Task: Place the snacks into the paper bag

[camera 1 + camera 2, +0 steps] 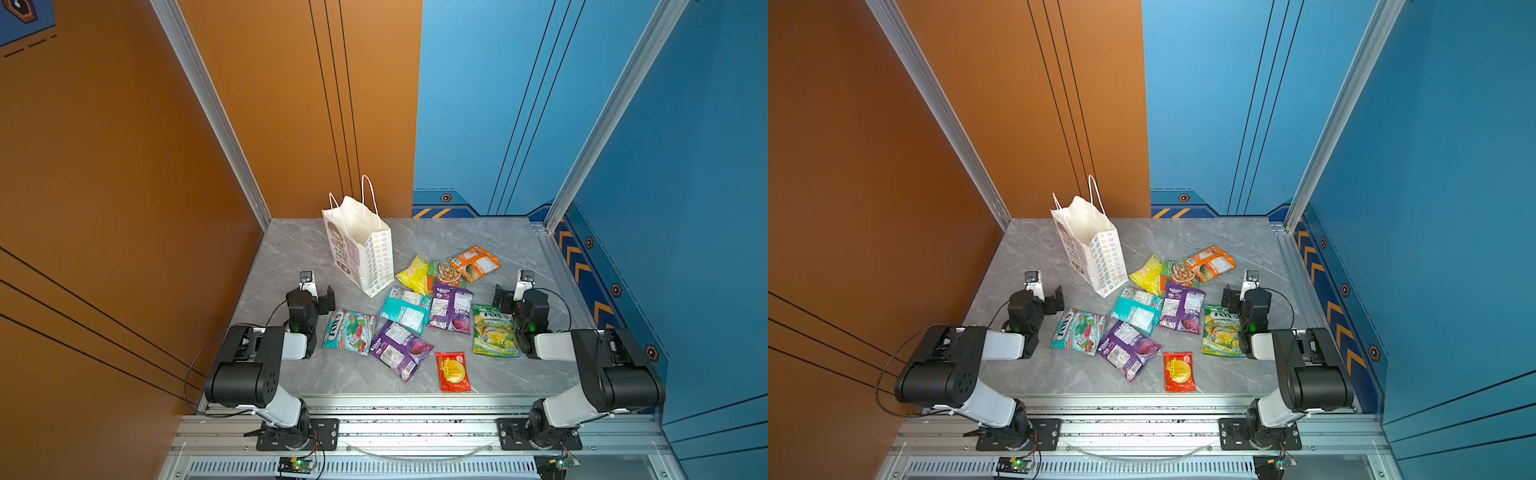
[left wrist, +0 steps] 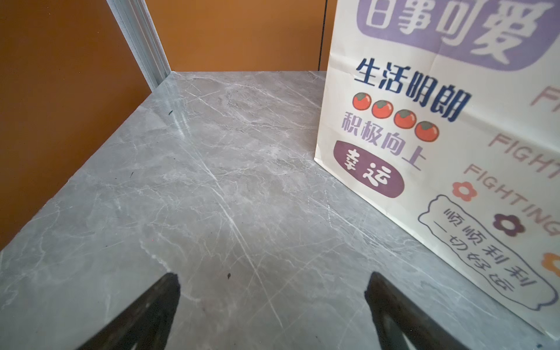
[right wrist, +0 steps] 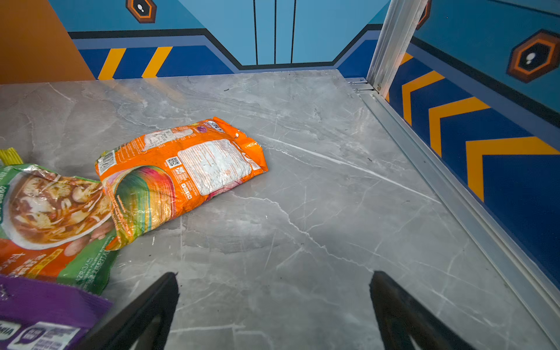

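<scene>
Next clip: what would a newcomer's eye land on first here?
The bright snack packets scattered across the middle of the grey table stand out first. Behind them, left of centre, the white paper bag stands upright with its mouth open. The left tool and right tool hang open and empty on either side.

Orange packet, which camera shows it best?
The right wrist view: the orange packet lies close and large, with its printed label and the corner overlapping the green packet plain to see. Both top views show the packet whole but small. The left wrist view misses it.
</scene>
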Motion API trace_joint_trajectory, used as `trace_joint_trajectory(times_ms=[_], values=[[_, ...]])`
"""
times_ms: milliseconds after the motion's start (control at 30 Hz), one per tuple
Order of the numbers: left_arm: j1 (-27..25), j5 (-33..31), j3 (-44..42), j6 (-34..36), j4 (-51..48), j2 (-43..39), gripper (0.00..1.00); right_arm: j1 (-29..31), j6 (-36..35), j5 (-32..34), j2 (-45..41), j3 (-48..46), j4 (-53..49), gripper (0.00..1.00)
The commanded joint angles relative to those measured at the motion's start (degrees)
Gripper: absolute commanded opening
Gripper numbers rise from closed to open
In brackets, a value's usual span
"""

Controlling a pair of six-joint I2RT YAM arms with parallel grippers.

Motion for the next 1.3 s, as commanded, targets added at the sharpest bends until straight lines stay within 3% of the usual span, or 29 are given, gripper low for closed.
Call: trace_joint_trajectory(times_ms=[0, 933, 1267], values=[[-0.5, 0.4, 0.7, 1.1, -0.7, 0.1, 0.98, -0.3, 0.4, -0.2, 0.0, 1.1, -1.1, 1.00], [-0.1, 1.0, 0.8, 0.9, -0.7, 0.0, 0.98, -0.2, 0.4, 0.0, 0.0, 1.1, -1.3, 1.00], [-3.4, -2.6, -2.2, 3.4, 4.5, -0.3, 0.98, 0.3, 0.7, 2.1, -0.8, 1.4, -2.2, 1.00]])
